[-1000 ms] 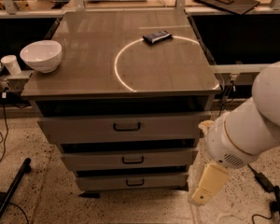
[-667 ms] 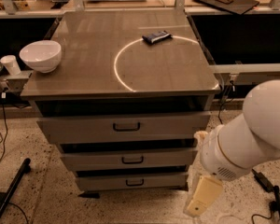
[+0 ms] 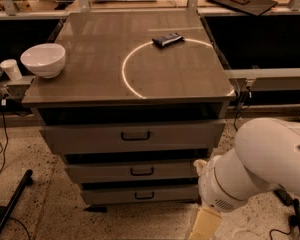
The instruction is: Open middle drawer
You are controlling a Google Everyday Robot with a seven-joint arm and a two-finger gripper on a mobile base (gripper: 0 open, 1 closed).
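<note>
The grey cabinet has three drawer fronts stacked under its top. The middle drawer [image 3: 105, 173] is a low, wide grey front with a small black bar handle [image 3: 142, 171], and it sits closed, about flush with the others. My gripper [image 3: 204, 225] hangs at the bottom edge of the camera view, to the right of and below the middle drawer, lower in the view than the bottom drawer [image 3: 110, 196]. It is apart from the handle and partly cut off by the frame. The large white arm [image 3: 262, 169] behind it fills the lower right.
The taller top drawer [image 3: 90, 138] has a larger black handle. On the cabinet top stand a white bowl [image 3: 43, 59] at the left and a dark packet [image 3: 167, 39] at the back. A white cup [image 3: 11, 69], a black stand leg [image 3: 10, 204] and floor cables [image 3: 295, 219] lie around.
My arm has swung lower and left towards the cabinet's lower right corner. The gripper has dropped to the bottom edge. The drawers have not moved.
</note>
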